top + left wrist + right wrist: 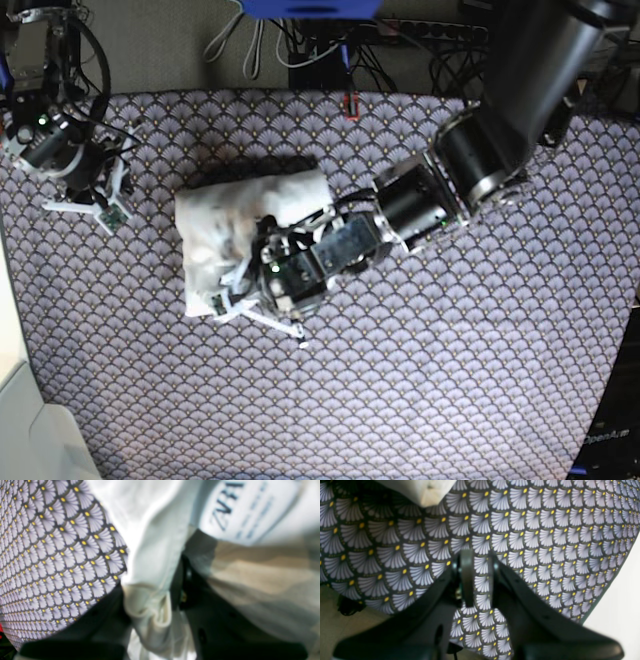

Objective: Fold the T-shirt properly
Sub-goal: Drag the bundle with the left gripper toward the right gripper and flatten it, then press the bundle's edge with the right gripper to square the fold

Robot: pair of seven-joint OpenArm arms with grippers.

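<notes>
So the T-shirt (245, 240) is sitting as a compact, lumpy white bundle a bit left of centre on the patterned surface (450, 370), looks mostly folded already. The left tool (152, 600) is right at the bundle's right edge and has a hemmed bit of fabric pinched between its black fingers, with a sewn-in label (246, 507) visible just past it. The right tool (478, 577) hangs over bare surface well off to the side, jaws slightly parted with nothing in them. My guess is the cloth is light, soft and floppy, so it'll sag and drag if lifted from one point. Best bet is grabbing at a hem or folded edge where layers stack up, not the loose middle.
</notes>
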